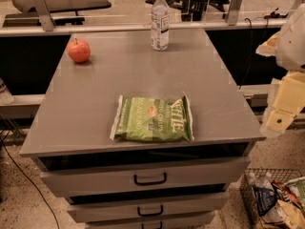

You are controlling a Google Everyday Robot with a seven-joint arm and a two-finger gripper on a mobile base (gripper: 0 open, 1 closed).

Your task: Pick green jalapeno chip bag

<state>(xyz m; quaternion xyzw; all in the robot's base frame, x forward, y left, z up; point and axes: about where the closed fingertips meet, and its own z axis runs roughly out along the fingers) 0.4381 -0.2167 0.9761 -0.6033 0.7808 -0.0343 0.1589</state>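
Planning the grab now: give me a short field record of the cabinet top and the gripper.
surface: gray cabinet top, drawers underneath
chip bag: green, lying flat, middle of the top near the front edge
apple: back left, well apart from the bag
water bottle: upright, middle of the back edge
gripper: off the cabinet's right side, above the floor, touching nothing on top
floor: wire basket of snacks, front right
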